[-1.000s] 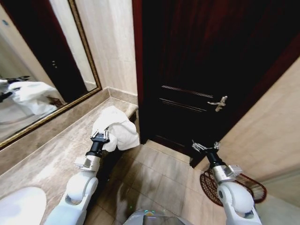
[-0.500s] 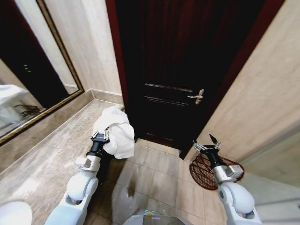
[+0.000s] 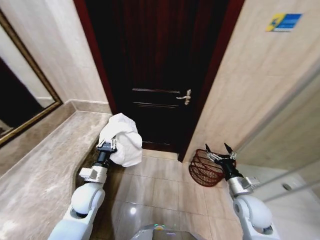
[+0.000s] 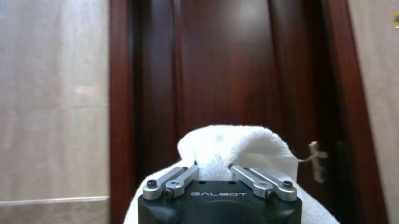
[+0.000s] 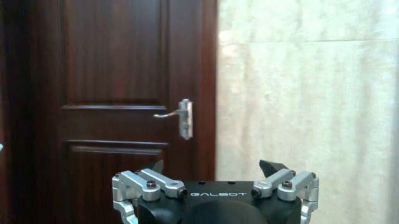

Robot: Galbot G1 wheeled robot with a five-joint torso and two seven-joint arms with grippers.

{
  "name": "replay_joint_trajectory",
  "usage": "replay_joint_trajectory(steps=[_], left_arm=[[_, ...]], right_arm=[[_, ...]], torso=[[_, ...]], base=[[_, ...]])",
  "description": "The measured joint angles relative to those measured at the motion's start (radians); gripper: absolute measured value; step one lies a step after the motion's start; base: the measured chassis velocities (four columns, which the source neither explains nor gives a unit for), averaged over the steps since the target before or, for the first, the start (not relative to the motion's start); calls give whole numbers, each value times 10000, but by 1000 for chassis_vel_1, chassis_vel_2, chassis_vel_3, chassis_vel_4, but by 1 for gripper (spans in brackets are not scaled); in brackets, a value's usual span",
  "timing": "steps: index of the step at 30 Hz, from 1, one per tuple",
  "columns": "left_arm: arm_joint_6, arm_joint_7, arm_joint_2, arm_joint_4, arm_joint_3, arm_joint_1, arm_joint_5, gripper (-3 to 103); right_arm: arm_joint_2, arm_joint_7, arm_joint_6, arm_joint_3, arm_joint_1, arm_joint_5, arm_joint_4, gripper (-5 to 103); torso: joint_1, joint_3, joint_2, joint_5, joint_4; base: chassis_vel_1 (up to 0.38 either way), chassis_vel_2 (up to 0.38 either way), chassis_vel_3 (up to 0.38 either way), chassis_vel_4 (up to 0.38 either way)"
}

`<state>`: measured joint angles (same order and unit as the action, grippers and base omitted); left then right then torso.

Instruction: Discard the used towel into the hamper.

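A dark reddish-brown panelled wooden door (image 3: 155, 65) with a silver lever handle (image 3: 185, 97) is filling the centre of the head view, flanked by pale beige tiled walls (image 3: 250, 75); a blue-and-yellow sign (image 3: 283, 22) is showing high on the right wall. Compared with a second ago, the whole scene is sitting further to the left: the camera is turning right, so the gold-framed mirror (image 3: 25, 95) is now slipping to the left edge while the right wall is opening up. The mottled beige stone desk (image 3: 40, 160) is running along the left, and glossy tan floor tiles (image 3: 160, 185) are spreading below.

The small round dark reddish-brown wire hamper (image 3: 204, 169) is standing on the floor at the foot of the right wall, just beside the door frame, its long axis looking tipped with the open mouth facing up and toward the robot. It now appears left of the right hand, no longer hidden behind the arm.

The left hand (image 3: 106, 146) is holding a bunched white terry towel (image 3: 122, 137) by the desk's edge, the cloth drooping to the right. The right hand (image 3: 218, 152) is hovering empty well above the hamper's rim, its fingers spread wide.
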<state>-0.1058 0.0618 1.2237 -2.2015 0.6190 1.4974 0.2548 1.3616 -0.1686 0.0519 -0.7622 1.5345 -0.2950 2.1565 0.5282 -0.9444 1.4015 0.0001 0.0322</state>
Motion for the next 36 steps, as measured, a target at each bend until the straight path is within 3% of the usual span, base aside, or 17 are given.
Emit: replay_joint_trajectory(steps=[36], left_arm=[[-14,-64,88,-5,-44,55,-169,8]], right_arm=[[-117,-38,-315,-235,125,-185,-147,100]], torso=[[0,0,0,-1,1]], base=[[-56,-126,-126,-52]])
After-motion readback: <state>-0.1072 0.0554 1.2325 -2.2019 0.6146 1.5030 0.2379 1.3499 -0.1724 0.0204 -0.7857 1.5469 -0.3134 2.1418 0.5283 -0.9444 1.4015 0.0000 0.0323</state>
